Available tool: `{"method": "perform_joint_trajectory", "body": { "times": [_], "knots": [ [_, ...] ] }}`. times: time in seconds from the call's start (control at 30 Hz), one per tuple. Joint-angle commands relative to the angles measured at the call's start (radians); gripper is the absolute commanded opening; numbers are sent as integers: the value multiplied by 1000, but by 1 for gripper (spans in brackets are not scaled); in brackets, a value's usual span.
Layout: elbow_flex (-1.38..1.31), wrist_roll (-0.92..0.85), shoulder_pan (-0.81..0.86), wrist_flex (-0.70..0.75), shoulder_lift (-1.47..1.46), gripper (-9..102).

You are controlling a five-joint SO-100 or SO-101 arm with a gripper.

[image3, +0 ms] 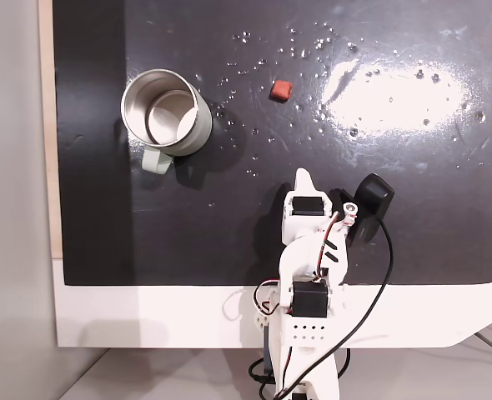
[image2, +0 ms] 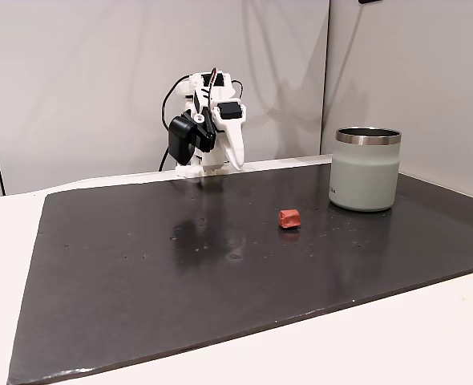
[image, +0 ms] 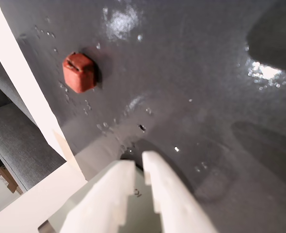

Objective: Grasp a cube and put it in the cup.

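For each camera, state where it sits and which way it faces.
Wrist view: rides on the arm, looking down past the gripper at the mat and the cube.
A fixed view: low at the table front, facing the arm, with the cup at right.
Another fixed view: overhead, arm at bottom.
All share the cube.

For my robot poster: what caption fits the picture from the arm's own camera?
Wrist view: shut gripper hovers over the dark mat, red cube ahead.

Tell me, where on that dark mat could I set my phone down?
Most of the mat is bare: the whole front stretch, and everything left of the cube. It is tighter between the cube and the cup, and near the gripper at the back edge.
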Motion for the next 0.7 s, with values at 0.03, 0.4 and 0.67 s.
{"method": "perform_joint_trajectory", "body": {
  "times": [0.03,0.4,0.67],
  "knots": [
    [-8,-9,-6,-20,15,0],
    [-8,-6,-6,-18,15,0],
    [-146,-41,-9,74,15,0]
  ]
}}
